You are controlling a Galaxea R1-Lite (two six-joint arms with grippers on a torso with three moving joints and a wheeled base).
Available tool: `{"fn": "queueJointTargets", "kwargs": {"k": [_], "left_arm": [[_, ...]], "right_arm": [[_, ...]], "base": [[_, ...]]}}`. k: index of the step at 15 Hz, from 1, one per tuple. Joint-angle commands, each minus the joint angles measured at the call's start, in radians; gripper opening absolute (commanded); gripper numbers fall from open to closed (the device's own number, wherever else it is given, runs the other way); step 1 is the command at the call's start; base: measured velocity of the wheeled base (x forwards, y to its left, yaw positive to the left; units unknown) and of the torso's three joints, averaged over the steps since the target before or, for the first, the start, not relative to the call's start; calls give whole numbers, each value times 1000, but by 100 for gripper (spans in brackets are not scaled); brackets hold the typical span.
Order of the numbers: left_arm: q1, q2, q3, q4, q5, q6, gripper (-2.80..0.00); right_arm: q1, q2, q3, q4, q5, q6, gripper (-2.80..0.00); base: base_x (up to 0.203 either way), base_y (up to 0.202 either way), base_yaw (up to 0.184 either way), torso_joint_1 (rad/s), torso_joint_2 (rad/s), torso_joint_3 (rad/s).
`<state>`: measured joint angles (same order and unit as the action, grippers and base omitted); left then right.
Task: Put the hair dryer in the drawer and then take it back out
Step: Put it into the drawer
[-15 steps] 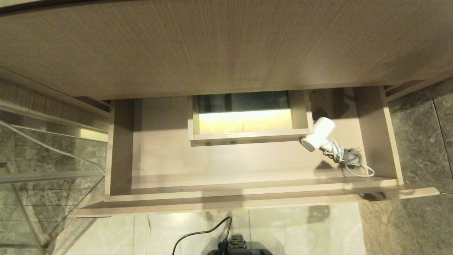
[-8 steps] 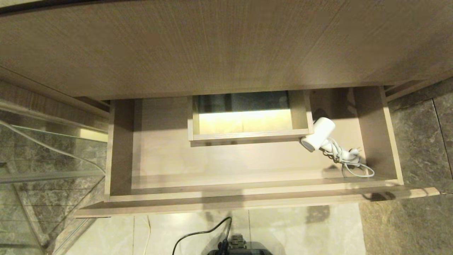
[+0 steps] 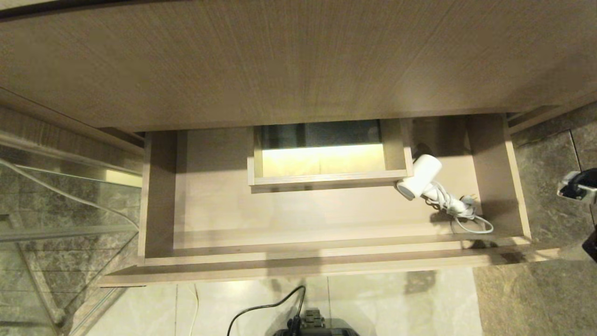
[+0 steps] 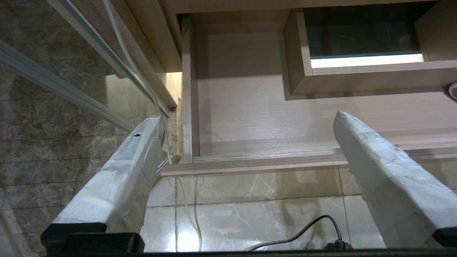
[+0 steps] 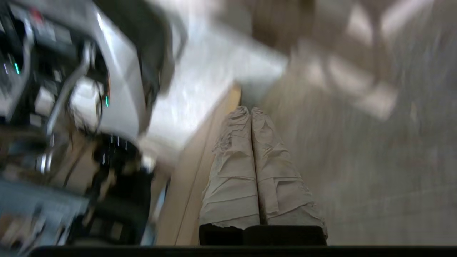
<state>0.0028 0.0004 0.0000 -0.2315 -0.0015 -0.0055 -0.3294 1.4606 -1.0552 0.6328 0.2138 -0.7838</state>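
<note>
1. Wood-grain beige, the drawer [image 3: 326,210] stands pulled out under the table [image 3: 298,60], its flat front edge nearest the robot.
2. Mid-back, a boxed cut-out [image 3: 322,156] takes up the centre; bare drawer floor lies open to its left and in front of it.
3. Inside the drawer's right part lies the white hair dryer [image 3: 419,176], its barrel just beside the cut-out's right front corner.
4. Its white cord [image 3: 459,210] is bundled towards the right front corner, one loop reaching close to the front wall.
5. The cord's loop reaches right up to the drawer's right wall.
6. At the head view's right edge, beyond the drawer's right wall and over dark stone floor, part of the right arm [image 3: 578,186] shows.
7. From its wrist view, the right gripper [image 5: 251,110] has its jaws clenched together, holding nothing.
8. In front of the drawer's left front corner the left gripper [image 4: 246,121] is parked above pale floor tiles, jaws released and wide apart, nothing between them.
</note>
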Motion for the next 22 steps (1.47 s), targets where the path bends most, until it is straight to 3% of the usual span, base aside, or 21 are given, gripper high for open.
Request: {"fn": "queueJointTargets", "kwargs": {"k": [1,5,11,17,22], "left_arm": [[0,0,40,-2,0,-1,0],[0,0,40,-2,0,-2,0],[0,0,40,-2,0,-2,0],[0,0,40,-2,0,-1,0],[0,0,40,-2,0,-2,0]], "right_arm": [[6,78,23,-87,69,-5,-280],[62,125,23,-170,113,-7,-280],[120,132,30,-175,140,-10,-280],[141,154,48,-190,166,-20,-280],[142,190,68,-300,161,-47,-280]], "base": [[0,0,0,0,0,0],[0,0,0,0,0,0],[0,0,0,0,0,0],[0,0,0,0,0,0],[0,0,0,0,0,0]]}}
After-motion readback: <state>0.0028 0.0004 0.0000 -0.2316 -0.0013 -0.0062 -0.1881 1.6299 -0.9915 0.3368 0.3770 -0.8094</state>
